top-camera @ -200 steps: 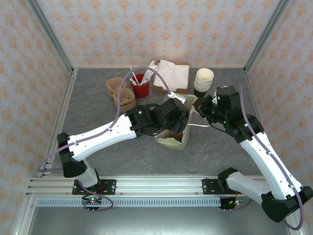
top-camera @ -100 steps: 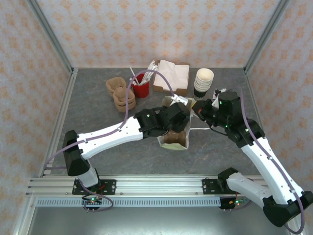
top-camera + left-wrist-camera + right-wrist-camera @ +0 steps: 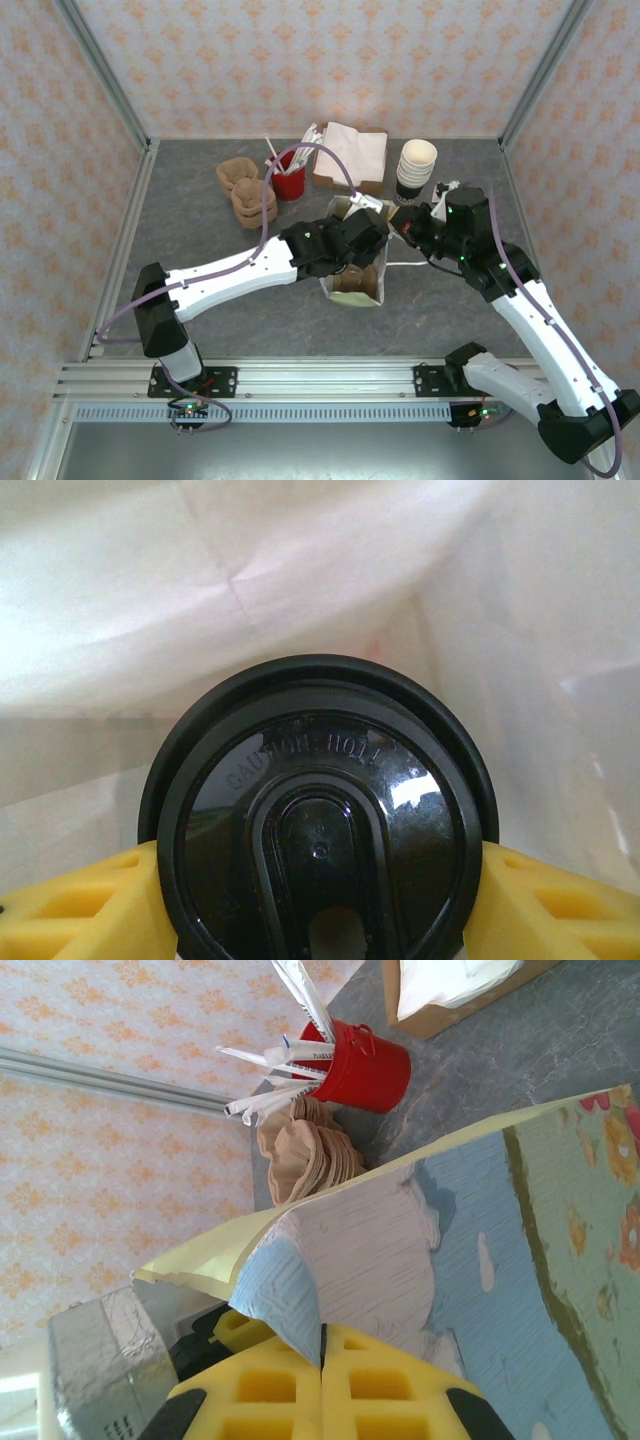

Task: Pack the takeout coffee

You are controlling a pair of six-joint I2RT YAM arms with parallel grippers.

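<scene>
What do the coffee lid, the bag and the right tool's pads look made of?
Coffee lid: black plastic, glossy; sharp highlights and moulded raised lettering.
Bag: likely paper, matte, printed outside; it holds creases and has a thin edge. A coating can't be ruled out.
Right tool pads: yellow foam or soft rubber, matte, with moulded square pockets. Which of the two, can't tell.

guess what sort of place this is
Likely a mock café takeout station inside a robot test cell: a stack of paper cups, a red tin of wrapped straws and a tray of napkins sit on a table boxed in by wallpapered panels.
</scene>
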